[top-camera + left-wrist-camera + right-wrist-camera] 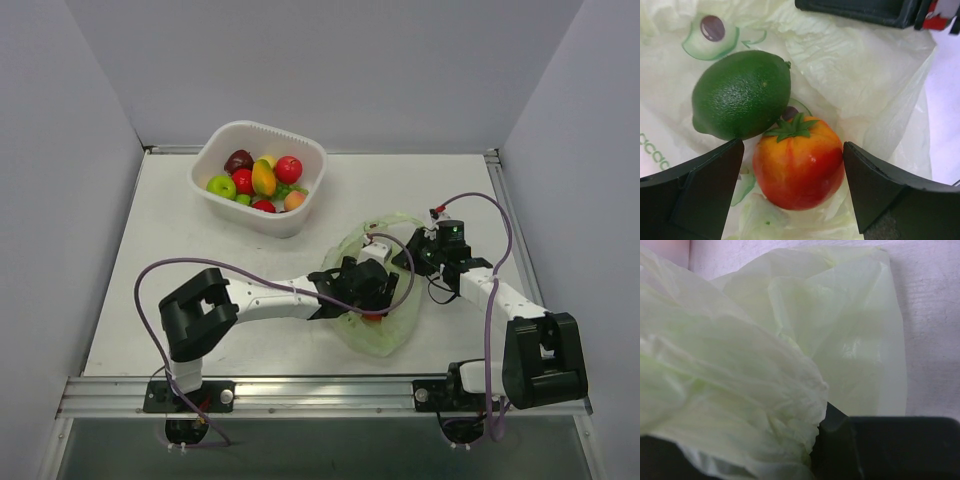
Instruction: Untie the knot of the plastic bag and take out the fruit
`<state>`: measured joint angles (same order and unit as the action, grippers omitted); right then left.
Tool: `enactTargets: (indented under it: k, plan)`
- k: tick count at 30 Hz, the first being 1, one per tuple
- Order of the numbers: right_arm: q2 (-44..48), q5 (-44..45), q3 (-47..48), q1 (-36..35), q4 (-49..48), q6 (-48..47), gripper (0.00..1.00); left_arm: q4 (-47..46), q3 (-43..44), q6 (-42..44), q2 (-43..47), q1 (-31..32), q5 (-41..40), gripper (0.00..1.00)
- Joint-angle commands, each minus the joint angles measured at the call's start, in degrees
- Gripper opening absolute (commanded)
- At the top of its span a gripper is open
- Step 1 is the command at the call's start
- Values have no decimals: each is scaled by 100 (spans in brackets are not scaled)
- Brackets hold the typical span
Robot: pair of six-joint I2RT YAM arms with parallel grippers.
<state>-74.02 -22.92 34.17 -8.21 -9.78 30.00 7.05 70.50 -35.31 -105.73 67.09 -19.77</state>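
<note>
Closest to the left wrist camera are the two black fingers of the left gripper (792,150), spread wide inside the plastic bag (860,75). A glossy red-orange fruit (797,170) with a green leafy cap sits right between them and nearly fills the gap. Whether the pads touch it cannot be told. Just beyond it to the left, touching it, lies a dark green lime-like fruit (742,95).

The bag lies near the middle of the table (150,260), towards the near edge, its mouth open and the film standing up around the left gripper on every side. The right gripper (425,250) is at the bag's right rim, closed on a bunch of the pale green film, which spills over its dark finger (890,445).

Bare table lies left of the bag and at the far right. The white basket (300,215) stands well apart at the far left and holds red, green, yellow and dark pieces. A purple cable (408,275) loops over the bag beside the left wrist.
</note>
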Motion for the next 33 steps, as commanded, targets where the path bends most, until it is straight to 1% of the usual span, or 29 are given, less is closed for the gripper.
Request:
enactTargets:
  k: [1, 7, 9, 12, 13, 17, 18, 25, 26, 30, 31, 33]
  plan:
    - [98, -64, -42, 21, -120, -3, 12, 25, 280, 33, -175, 59, 350, 92]
    - [46, -81, -34, 21, -129, 6, 13, 95, 342, 7, -378, 120, 439, 93]
    - [45, -81, -42, 21, -138, 6, 13, 112, 333, 7, -308, 111, 360, 90]
    - [37, -73, -42, 30, -129, 6, 13, 121, 272, 77, -37, 111, 194, 72]
    - [37, -73, -42, 21, -138, 6, 13, 130, 254, 138, 43, 111, 149, 63]
    - [45, -55, -42, 30, -129, 6, 13, 156, 140, 331, 588, 111, -62, 60]
    - [54, -38, -51, 30, -138, 15, 13, 156, 105, 384, 841, 111, -106, 59]
    - [151, 50, -77, 21, -94, 50, 13, 121, 201, 1149, 1968, 15, -352, 59]
    - [168, 68, -69, 21, -77, 50, 13, 121, 218, 1201, 2082, -55, -361, 59]
    - [265, 147, -69, 21, -33, 85, 13, 217, 280, 1535, 2530, -661, -501, 60]
    - [265, 173, -69, 21, -41, 94, 13, 288, 376, 1553, 2575, -1071, -510, 61]
    - [230, 191, -77, 21, -59, 146, 13, 306, 429, 1667, 2619, -1521, -388, 62]
